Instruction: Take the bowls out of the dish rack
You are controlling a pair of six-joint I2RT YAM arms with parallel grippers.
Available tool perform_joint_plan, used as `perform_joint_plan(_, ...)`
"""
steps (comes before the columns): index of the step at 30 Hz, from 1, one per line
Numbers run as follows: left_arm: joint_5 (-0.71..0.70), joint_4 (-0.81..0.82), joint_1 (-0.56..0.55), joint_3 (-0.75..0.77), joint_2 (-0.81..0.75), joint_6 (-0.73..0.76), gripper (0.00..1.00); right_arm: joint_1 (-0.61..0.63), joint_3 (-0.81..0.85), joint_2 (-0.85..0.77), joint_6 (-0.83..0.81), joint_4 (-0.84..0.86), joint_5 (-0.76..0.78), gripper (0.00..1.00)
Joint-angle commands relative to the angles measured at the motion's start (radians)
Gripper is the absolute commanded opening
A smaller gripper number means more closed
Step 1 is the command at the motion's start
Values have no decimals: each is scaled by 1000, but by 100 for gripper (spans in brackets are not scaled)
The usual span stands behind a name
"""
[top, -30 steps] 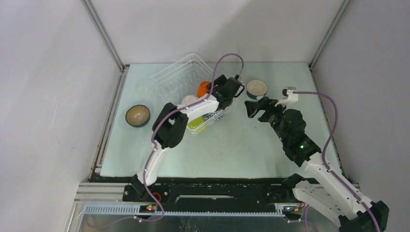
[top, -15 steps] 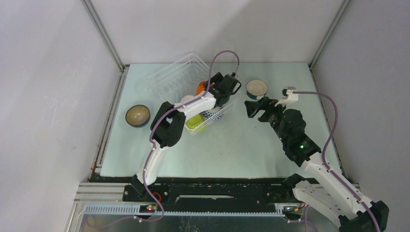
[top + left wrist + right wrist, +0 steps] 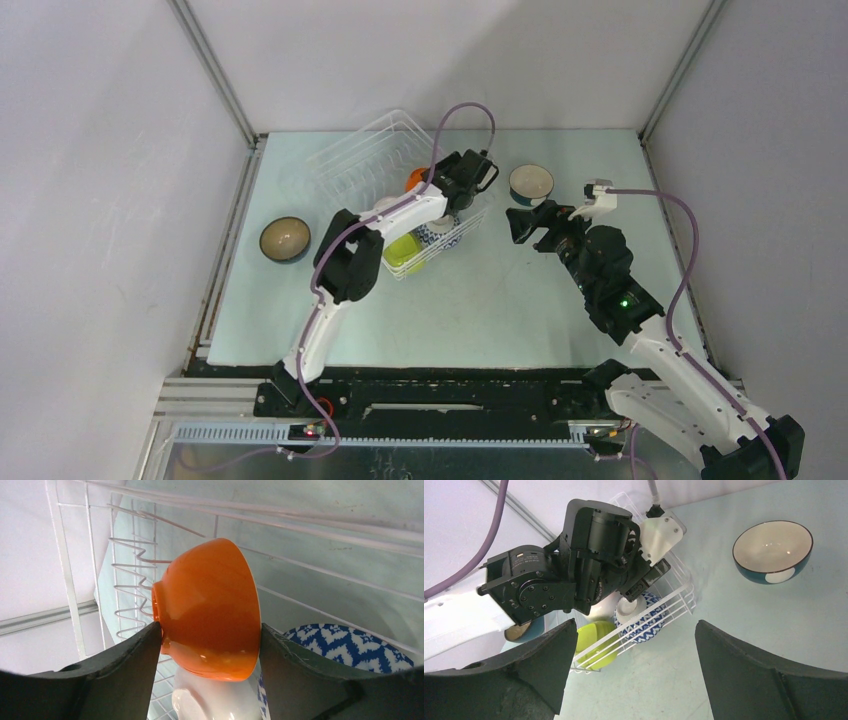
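Two bowls sit loose on the table (image 3: 480, 290), one to the left of the dish rack (image 3: 350, 160) at (image 3: 285, 239) and one to its right at (image 3: 772, 550). Inside the rack the left gripper (image 3: 210, 626) pinches the orange bowl (image 3: 210, 610), which is tipped on its side with a finger touching each side. Right under it there's a white bowl (image 3: 210, 700), with the blue-and-white patterned bowl (image 3: 350, 645) next to that and a lime green bowl (image 3: 596, 637) at the near corner. The right gripper (image 3: 635, 624) hangs above the table beside the rack with its fingers spread wide (nothing between them)
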Motion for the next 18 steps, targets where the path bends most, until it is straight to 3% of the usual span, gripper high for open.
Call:
perform_joint_plan(1,-56,-38,21,58,0,8,70,-6,-1,-6,-2,32,4,95)
perform_joint_plan(18,-221,196,10,-37,-60,73,52,-6,-2,-8,-5,26,2,95)
